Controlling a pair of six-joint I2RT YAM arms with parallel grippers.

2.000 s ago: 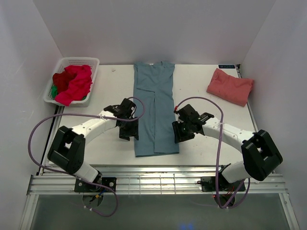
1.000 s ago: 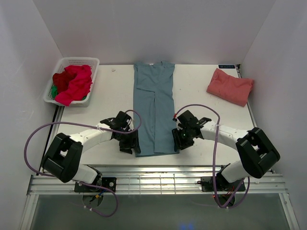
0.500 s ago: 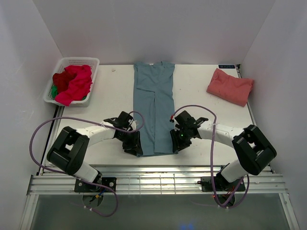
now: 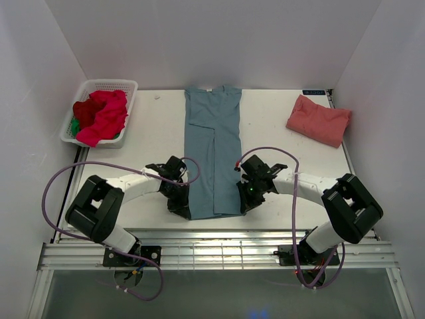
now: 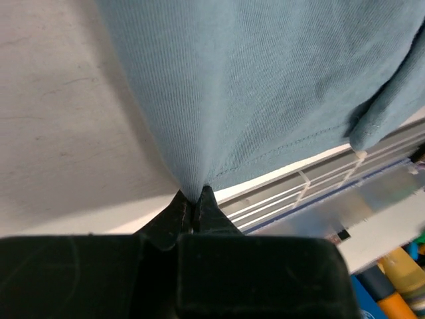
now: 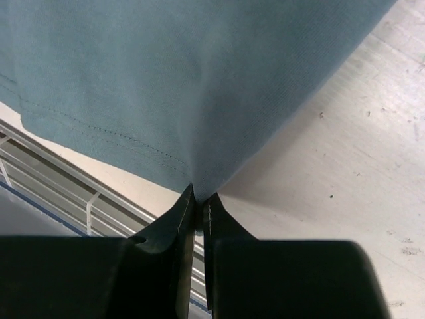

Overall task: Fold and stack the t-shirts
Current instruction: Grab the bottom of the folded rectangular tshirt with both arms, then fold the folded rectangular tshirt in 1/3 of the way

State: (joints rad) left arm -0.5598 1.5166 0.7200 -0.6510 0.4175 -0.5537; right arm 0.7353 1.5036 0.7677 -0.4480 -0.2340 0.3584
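- The teal-blue t-shirt [image 4: 212, 143] lies flat as a long, narrow strip down the centre of the white table [image 4: 153, 133]. In the overhead frame its collar points toward the top and its stitched hem toward the bottom.
- The left gripper [image 4: 182, 206], at lower centre-left of the overhead frame, is clamped on the shirt's lower left corner. In the left wrist view its two black fingers are pressed together on a small peak of teal cloth close to the hem.
- The right gripper [image 4: 247, 198], at lower centre-right, is likewise closed on the lower right corner. In the right wrist view the fabric is drawn to a point between its fingertips, just beside the hem stitching.
- A salmon-pink t-shirt [image 4: 319, 120] sits folded at the upper right of the overhead frame, well apart from the teal one.
- A white lattice basket [image 4: 109, 82] at the upper left holds a rumpled bright red t-shirt [image 4: 103, 114]. A sliver of green cloth [image 4: 74, 125] shows at the basket's left side.
- Metal rails [image 4: 219, 249] run along the table's near edge at the bottom of the overhead frame, just below the hem and the two arms.
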